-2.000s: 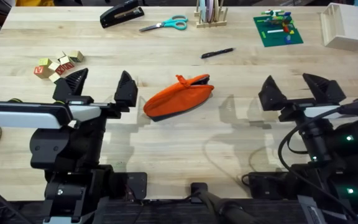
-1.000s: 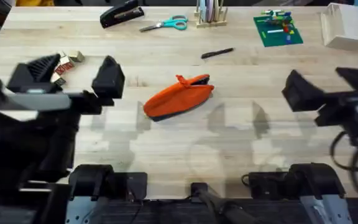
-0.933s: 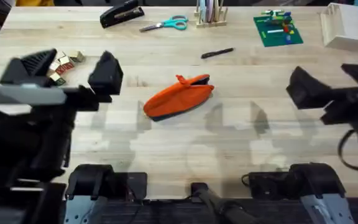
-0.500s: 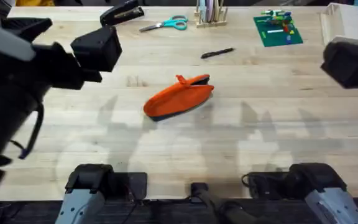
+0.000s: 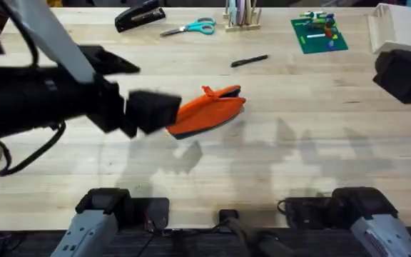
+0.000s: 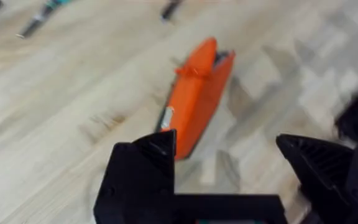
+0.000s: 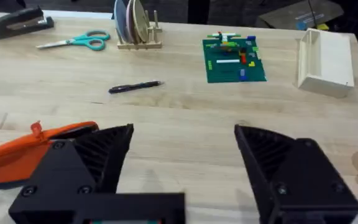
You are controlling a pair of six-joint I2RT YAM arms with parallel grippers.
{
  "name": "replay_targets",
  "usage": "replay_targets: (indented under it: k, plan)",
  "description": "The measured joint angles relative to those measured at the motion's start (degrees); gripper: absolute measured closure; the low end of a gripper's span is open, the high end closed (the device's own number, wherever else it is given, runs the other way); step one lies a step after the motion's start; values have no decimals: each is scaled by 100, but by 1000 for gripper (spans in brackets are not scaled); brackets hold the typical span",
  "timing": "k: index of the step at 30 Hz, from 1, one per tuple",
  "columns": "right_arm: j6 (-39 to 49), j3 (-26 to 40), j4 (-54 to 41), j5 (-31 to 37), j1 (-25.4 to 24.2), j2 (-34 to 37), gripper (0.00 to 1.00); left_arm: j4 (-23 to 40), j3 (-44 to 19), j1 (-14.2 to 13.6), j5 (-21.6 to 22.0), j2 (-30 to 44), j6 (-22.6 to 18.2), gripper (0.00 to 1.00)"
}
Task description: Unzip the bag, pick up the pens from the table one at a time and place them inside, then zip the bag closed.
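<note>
Orange bag [image 5: 209, 108], dark underside, unzipped at one end

no readable text, labels, brands or numbers anywhere

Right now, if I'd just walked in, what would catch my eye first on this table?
The bright orange bag lying mid-table, with the left gripper, fingers spread, high above the table by its left end. Beyond it a slim black pen lies alone on the pale wooden table, with teal-handled scissors and a black stapler along the far edge.
</note>
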State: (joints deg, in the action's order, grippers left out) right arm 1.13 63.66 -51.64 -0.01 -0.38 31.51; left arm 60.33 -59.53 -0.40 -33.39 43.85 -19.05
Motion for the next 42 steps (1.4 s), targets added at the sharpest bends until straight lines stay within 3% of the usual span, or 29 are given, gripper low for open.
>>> replay_targets:
  k: [7, 13, 27, 28, 30, 42]
  plan:
    - [22, 0, 4, 0, 0, 0, 4, 1092, 0, 0, -308, 330, -1541, 8]
    - [24, 0, 7, 0, 0, 0, 4, 1145, 0, 0, -284, 724, -2150, 7]
    - [22, 0, -74, 0, 0, 0, 4, 1378, 0, 0, -252, 1526, -2371, 7]
    - [24, 0, -125, 20, 0, 0, 4, 1382, 0, 0, 40, 1542, -2386, 7]
    - [24, 0, -128, 48, 0, 0, 4, 1382, 0, 0, 192, 1556, -2386, 7]
    - [27, 0, -131, 87, 0, -1, 3, 1328, 0, -53, 465, 2555, -2107, 8]
